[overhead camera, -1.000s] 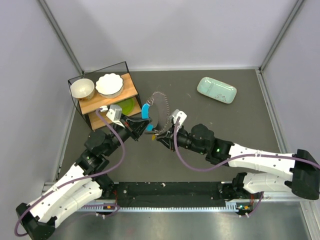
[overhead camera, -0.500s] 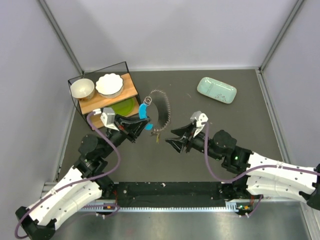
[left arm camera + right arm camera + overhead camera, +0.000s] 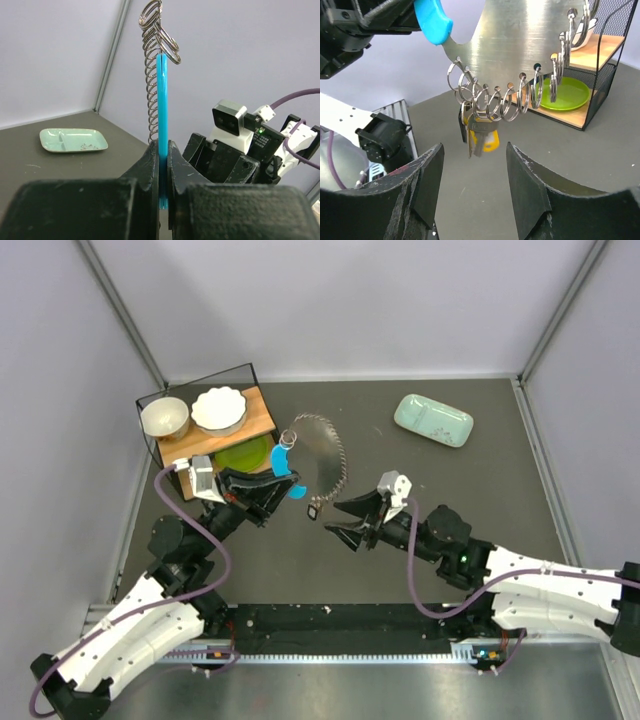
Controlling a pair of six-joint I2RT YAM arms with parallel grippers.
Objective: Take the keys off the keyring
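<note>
**A:** Where is the keyring [image 3: 325, 445]?

**B:** It is up off the counter [image 3: 480, 470]. It's a flat silvery crescent with small split rings threaded along its edge. The left hand [image 3: 268, 492] has its fingers pressed together on the blue handle [image 3: 285, 466] and holds the piece edge-on to its own camera.

**A:** And the keys [image 3: 314, 510]?

**B:** They hang in a small bunch from the rings nearest the handle. One is dark, one is silvery and one has a yellow cover. They dangle free in the air between the two hands.

**A:** What about the right hand [image 3: 335, 518]?

**B:** Its fingers are spread and it grips nothing. In its wrist view the bunch hangs just over the gap between the fingers, touching neither one.

**A:** Is anything crowding them?

**B:** The black wire rack [image 3: 195, 380] stands close behind the left hand. Two white bowls [image 3: 218, 408] sit on its wooden shelf [image 3: 262, 418], and a green plate [image 3: 243, 453] is on the shelf below. From the right wrist, the rack shows just behind the crescent's far end. A pale green tray [image 3: 433, 420] lies at the far right, well apart from the hands.
</note>
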